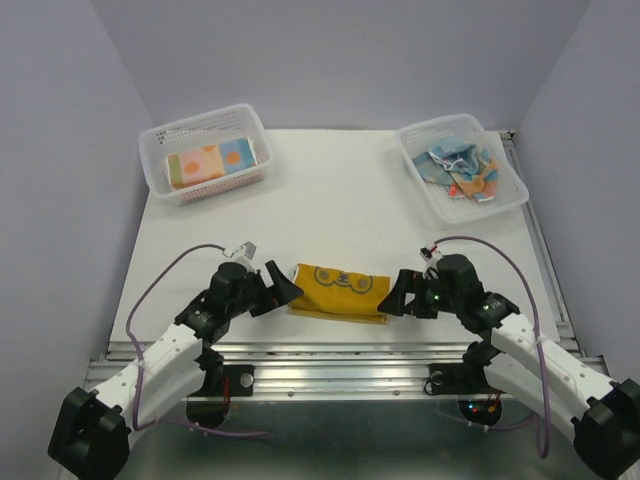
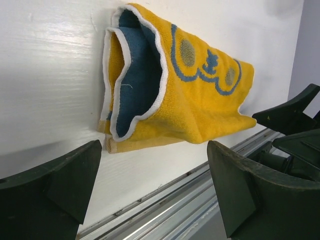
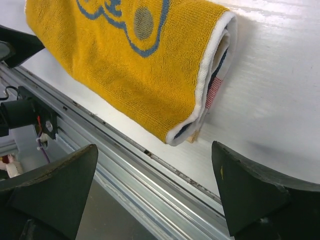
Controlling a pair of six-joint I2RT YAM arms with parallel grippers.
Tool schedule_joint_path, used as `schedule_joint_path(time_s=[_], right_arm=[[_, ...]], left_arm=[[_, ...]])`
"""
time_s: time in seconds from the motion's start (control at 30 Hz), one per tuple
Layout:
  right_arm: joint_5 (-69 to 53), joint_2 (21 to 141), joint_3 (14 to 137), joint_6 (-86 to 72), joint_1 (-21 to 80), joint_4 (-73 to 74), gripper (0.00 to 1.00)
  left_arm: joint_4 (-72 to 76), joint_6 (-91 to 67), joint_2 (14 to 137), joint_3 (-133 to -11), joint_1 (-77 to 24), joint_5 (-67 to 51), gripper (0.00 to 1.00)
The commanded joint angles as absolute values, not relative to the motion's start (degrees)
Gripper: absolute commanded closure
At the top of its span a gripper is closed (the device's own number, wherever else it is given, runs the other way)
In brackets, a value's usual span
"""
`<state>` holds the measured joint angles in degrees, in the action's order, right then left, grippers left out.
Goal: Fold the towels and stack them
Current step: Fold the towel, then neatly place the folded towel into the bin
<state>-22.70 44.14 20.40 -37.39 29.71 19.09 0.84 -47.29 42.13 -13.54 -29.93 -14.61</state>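
Open left hand (image 1: 283, 286) and open right hand (image 1: 397, 296) are flanking the folded mustard towel (image 1: 340, 290), not yet stacked; crumpled towels (image 1: 462, 170) are waiting at the far-right corner.

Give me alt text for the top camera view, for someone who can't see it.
A folded yellow towel lies near the front of the table, between the open left tool and open right tool. Farther back, the left basket holds a folded dotted towel and the right basket a loose towel pile.
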Motion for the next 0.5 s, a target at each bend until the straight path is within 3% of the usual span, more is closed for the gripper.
schedule_joint_path(time_s=[0.0,0.4,0.47], right_arm=[[-19.87,43.68,24.24,-37.53,30.06,20.56,0.00],[-13.62,57.83,29.18,-36.30,30.06,19.34,0.00],[-12.67,58.01,28.22,-36.91,30.06,19.34,0.00]], left_arm=[[-3.25,-46.76,41.21,-17.31,-30.23,-10.83,0.01],[-3.08,-40.43,65.38,-28.22,-32.69,-6.07,0.01],[-3.08,-41.56,67.40,-26.56,-33.57,-5.45,0.07]])
